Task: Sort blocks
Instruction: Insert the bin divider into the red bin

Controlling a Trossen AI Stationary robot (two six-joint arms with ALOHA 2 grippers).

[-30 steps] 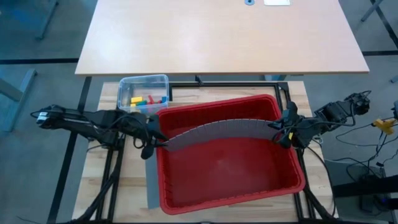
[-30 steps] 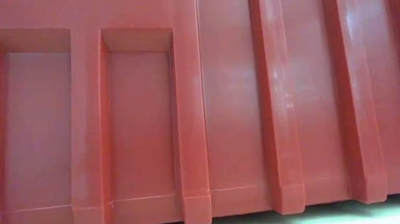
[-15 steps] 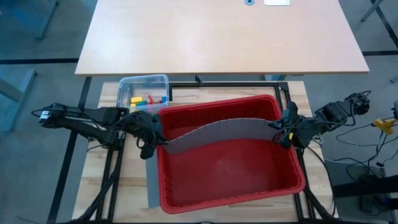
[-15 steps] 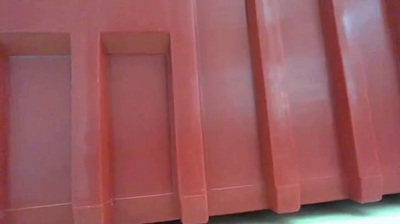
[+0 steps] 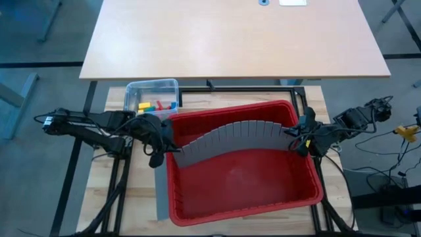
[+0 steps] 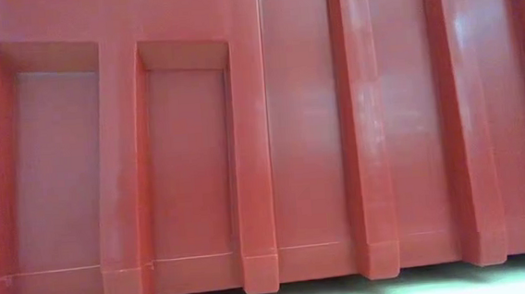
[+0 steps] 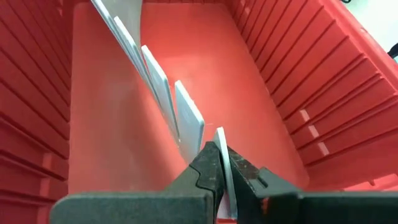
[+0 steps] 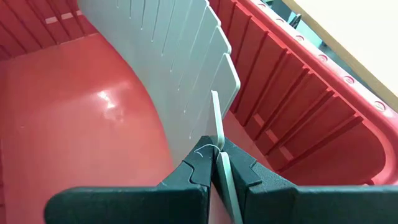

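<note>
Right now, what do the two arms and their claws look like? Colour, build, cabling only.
Both arms are dark, jointed links. The left claw and the right claw each have two black, matte, angular fingers tapering to narrow tips. Black cables loop along both arms in the high view, the right arm's wrist looking bulkier with wiring. A small yellow marking is visible on the right arm's wrist.

Big light-wood desk (image 5: 233,36) sits beyond the work table (image 5: 312,99), far side from both grippers. Floor (image 5: 39,39) is grey-blue with dark seams. Cables (image 5: 388,174) trail outboard of the right gripper. Work table is pale wood on a black frame.
</note>
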